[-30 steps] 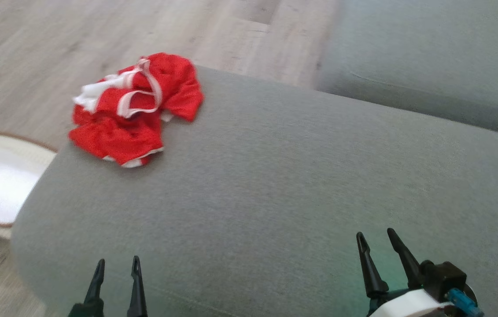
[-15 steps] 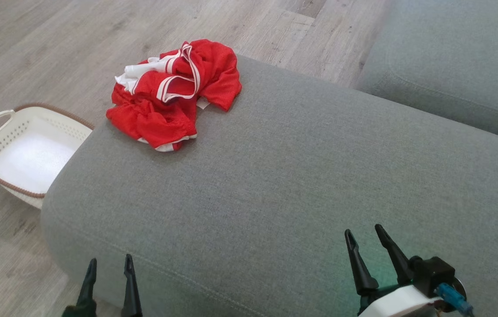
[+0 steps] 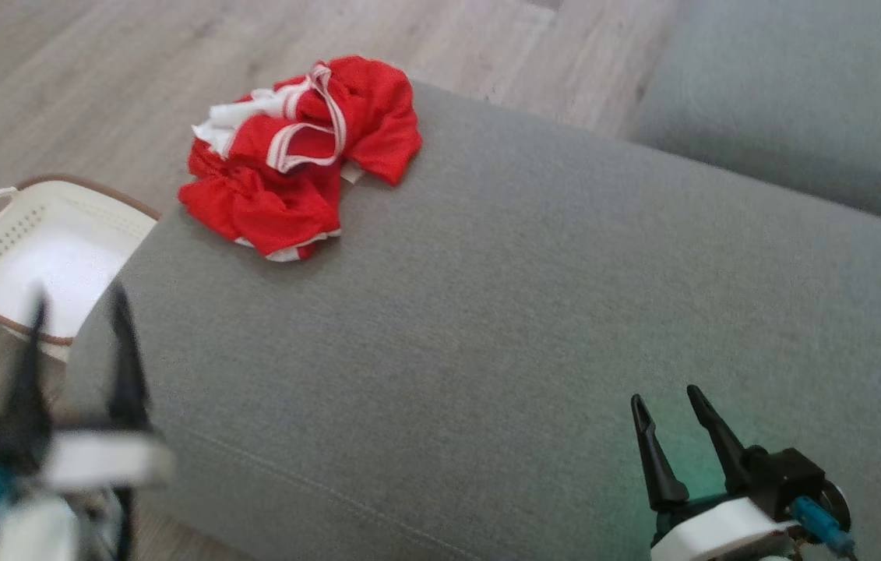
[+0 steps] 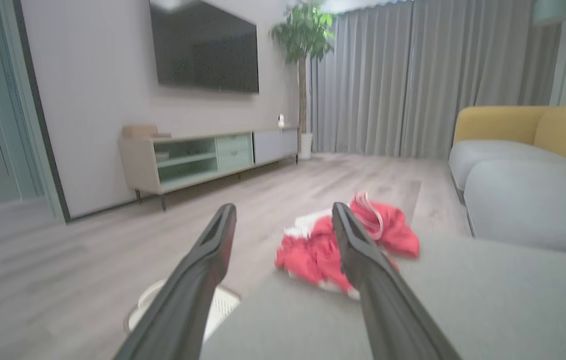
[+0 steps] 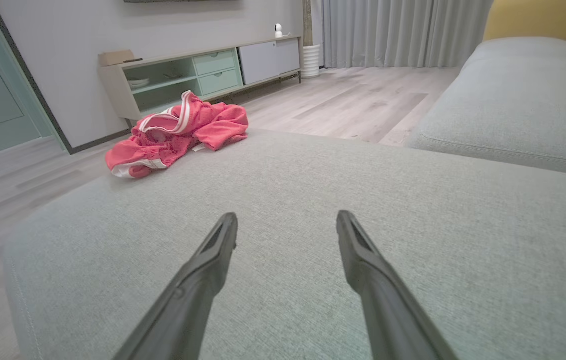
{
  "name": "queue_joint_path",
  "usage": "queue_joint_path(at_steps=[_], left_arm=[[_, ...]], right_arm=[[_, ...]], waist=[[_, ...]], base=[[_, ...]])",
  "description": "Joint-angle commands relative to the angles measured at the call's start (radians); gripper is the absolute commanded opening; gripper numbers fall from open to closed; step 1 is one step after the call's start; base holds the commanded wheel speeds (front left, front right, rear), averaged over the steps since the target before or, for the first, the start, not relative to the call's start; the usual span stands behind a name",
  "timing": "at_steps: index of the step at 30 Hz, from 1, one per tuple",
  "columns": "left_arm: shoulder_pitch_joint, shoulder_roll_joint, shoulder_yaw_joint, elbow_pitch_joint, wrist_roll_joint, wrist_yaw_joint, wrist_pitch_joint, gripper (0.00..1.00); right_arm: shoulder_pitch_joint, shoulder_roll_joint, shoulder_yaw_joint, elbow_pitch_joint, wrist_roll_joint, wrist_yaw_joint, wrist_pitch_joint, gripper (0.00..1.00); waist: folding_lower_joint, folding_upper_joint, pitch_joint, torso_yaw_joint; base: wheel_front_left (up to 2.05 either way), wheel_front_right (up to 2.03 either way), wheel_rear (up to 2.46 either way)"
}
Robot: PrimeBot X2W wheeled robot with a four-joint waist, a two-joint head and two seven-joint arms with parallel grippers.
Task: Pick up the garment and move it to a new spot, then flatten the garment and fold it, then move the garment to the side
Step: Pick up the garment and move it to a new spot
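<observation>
Soft, even daylight — left claw [image 3: 74,312] motion-blurred.

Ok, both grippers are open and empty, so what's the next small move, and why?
Probably extend the left gripper toward the red jersey: it lies crumpled at the far left corner of the grey cushion, untouched, well ahead of that open gripper, while the right gripper sits farther away.

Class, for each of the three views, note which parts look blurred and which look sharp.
Head view: left gripper badly blurred, right gripper crisp, garment slightly soft; left wrist view: garment and room all soft; right wrist view: sharp throughout.
</observation>
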Motion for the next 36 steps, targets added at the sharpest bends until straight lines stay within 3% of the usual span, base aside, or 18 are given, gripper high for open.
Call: queue_joint_path(at_steps=[1, 7, 11, 16, 24, 36], left_arm=[[-0.12, 0.041, 0.053, -0.063, -0.001, -0.007, 0.015, 1.0], [-0.408, 0.189, 0.114, -0.08, -0.017, -0.057, 0.13, 1.0], [-0.599, 0.283, 0.102, 0.034, -0.003, -0.109, 0.195, 1.0], [-0.842, 0.344, 0.106, 0.253, -0.042, -0.146, 0.269, 1.0], [-0.99, 0.358, 0.098, 0.516, -0.087, -0.166, 0.356, 1.0], [-1.085, 0.296, 0.052, 0.784, -0.141, -0.188, 0.399, 1.0]], right_arm=[[-0.046, -0.009, 0.017, -0.036, -0.015, 0.004, -0.014, 1.0], [-0.101, -0.009, 0.005, -0.062, -0.077, 0.004, -0.012, 1.0], [-0.142, -0.009, -0.009, -0.103, -0.133, 0.004, 0.004, 1.0], [-0.19, -0.009, -0.039, -0.196, -0.225, 0.004, 0.038, 1.0], [-0.217, -0.009, -0.077, -0.323, -0.283, 0.004, 0.079, 1.0], [-0.213, -0.009, -0.097, -0.424, -0.29, 0.004, 0.117, 1.0]], waist=[[0.0, 0.0, 0.033, -0.028], [0.0, 0.0, 0.129, -0.115], [0.0, 0.0, 0.205, -0.184], [0.0, 0.0, 0.335, -0.285], [0.0, 0.0, 0.475, -0.36], [0.0, 0.0, 0.613, -0.358]], base=[[0.0, 0.0, 0.0], [0.0, 0.0, 0.0], [0.0, 0.0, 0.0], [0.0, 0.0, 0.0], [0.0, 0.0, 0.0], [0.0, 0.0, 0.0]])
